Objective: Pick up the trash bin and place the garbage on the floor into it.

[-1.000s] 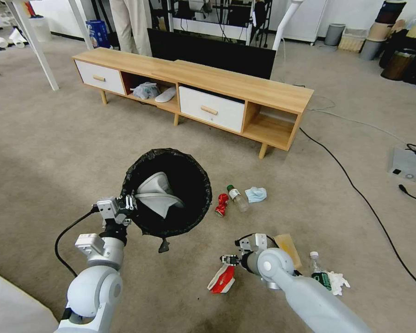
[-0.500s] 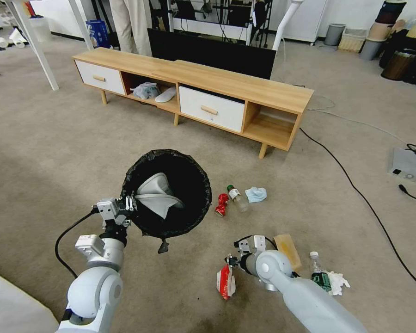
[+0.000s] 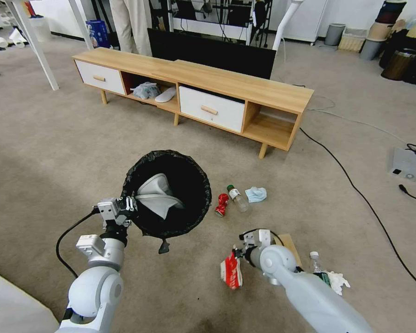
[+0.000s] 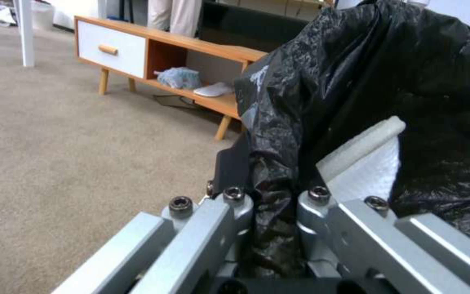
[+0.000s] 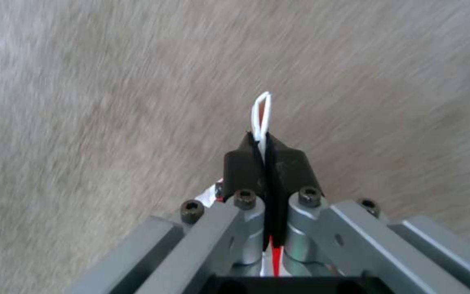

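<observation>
crinkly black-lined trash bin (image 3: pixel 166 194), glossy snack bag (image 3: pixel 231 272) pinched flat

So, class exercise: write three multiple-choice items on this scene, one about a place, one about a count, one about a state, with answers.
1. Where does the crushed can lie?
A. on the floor just right of the bin
B. inside the cabinet
C. on the cabinet top

2. How many white drawers does the cabinet have?
A. one
B. two
C. four

3. What is the right hand doing?
A. hanging open
B. pinching the snack bag
C. gripping a bottle

Answers:
A, it lies beside the bin.
B, two fronts show.
B, the snack bag hangs from it.
</observation>
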You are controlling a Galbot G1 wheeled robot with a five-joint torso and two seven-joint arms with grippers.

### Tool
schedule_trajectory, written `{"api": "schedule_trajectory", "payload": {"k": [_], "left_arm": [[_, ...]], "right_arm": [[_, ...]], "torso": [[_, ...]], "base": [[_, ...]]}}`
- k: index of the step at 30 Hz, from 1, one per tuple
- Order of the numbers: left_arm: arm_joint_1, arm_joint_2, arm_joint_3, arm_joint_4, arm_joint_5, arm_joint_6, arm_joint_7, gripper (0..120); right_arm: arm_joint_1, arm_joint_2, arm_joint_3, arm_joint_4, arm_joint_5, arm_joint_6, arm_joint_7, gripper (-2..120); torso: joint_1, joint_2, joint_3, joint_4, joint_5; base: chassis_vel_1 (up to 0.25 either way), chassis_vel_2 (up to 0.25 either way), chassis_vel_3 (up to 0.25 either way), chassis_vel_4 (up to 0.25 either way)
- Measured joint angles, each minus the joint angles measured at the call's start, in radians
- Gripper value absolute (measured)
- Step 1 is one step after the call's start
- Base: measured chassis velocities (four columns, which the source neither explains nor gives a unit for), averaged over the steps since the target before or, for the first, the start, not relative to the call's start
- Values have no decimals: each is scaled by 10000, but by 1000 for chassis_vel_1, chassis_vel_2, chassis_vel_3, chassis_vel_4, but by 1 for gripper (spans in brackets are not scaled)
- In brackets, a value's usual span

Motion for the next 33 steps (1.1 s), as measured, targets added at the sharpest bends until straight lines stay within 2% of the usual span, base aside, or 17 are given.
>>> {"api": "schedule_trajectory", "payload": {"k": [7, 9, 14, 15, 17, 19, 20, 23, 26, 27, 33], "left_arm": [[-38, 49, 22, 0, -70, 189, -53, 4], [-35, 58, 77, -42, -135, 393, -99, 4], [5, 71, 95, -77, -60, 540, -134, 4], [30, 84, 94, -110, -58, 599, -179, 4], [52, 118, 79, -168, -134, 693, -285, 4], [52, 124, 78, -170, -158, 706, -316, 4], [46, 133, 83, -181, -209, 745, -399, 4], [38, 138, 105, -184, -218, 767, -425, 4], [4, 141, 195, -150, -214, 846, -575, 4], [4, 141, 195, -150, -214, 846, -575, 4], [17, 224, 271, -125, -24, 1292, -884, 4]], "right_arm": [[-175, -628, 583, 778, -255, 14, 23, 0], [-416, -1017, 1116, 1482, -525, 31, 61, 0], [-798, -1374, 1865, 2153, -1109, 232, -116, 0], [-1030, -1549, 2358, 2508, -1291, 320, -178, 0], [-1540, -1850, 3418, 3078, -1728, 692, -368, 0], [-1614, -1883, 3590, 3151, -1854, 788, -433, 0], [-1830, -1965, 4245, 3449, -2336, 1152, -778, 0], [-1913, -1985, 4625, 3684, -2595, 1412, -1013, 0], [-1891, -1975, 5380, 4465, -2847, 2177, -1621, 0], [-1891, -1975, 5380, 4465, -2847, 2177, -1621, 0], [-1847, -2033, 5948, 5517, -3121, 3435, -3072, 0]], "torso": [[0, 0, 0, 0, -1], [0, 0, 0, 0, -2], [0, -1, 0, -1, 0], [0, 0, 0, -1, 0], [0, 2, 0, -1, 0], [0, 2, 0, -1, 1], [0, 2, -1, -2, -1], [0, 2, 0, -2, 0], [0, 2, 0, -1, -3], [0, 2, 0, -1, -3], [0, 2, -1, 0, -3]], "base": [[0, 0, 0, 0], [0, 0, 0, 0], [0, 0, 0, 0], [0, 0, 0, 0], [0, 0, 0, 0], [0, 0, 0, 0], [0, 0, 0, 0], [0, 0, 0, 0], [0, 0, 0, 0], [0, 0, 0, 0], [0, 0, 0, 0]]}}
